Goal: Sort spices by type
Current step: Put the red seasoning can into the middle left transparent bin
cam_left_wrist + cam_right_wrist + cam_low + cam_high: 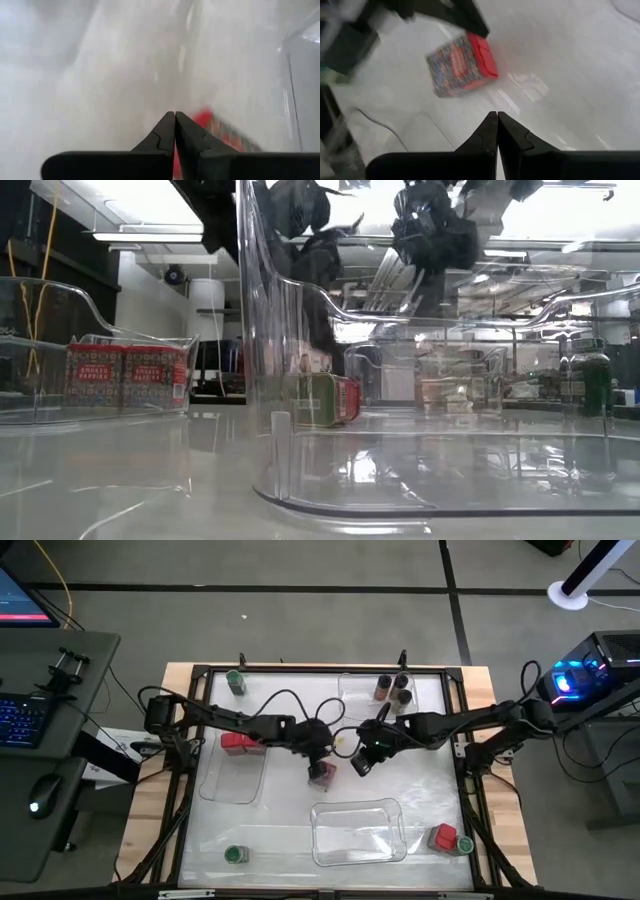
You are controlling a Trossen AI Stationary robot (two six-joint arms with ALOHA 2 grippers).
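Tins first: the red spice box lies on its side mid-table, just below the left gripper, w/ the right gripper just beside it. Both sets of fingers are pinched fully shut, holding nothing. We judge the box light, rigid, flat-sided w/ a smooth printed wrap, slippery on the glossy table; we'd grip across its two broad faces.

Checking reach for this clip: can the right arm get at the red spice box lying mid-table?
Probably yes. The red spice box lies on its side on bare table just ahead of the shut right tool; the left tool hovering above it may crowd the approach.
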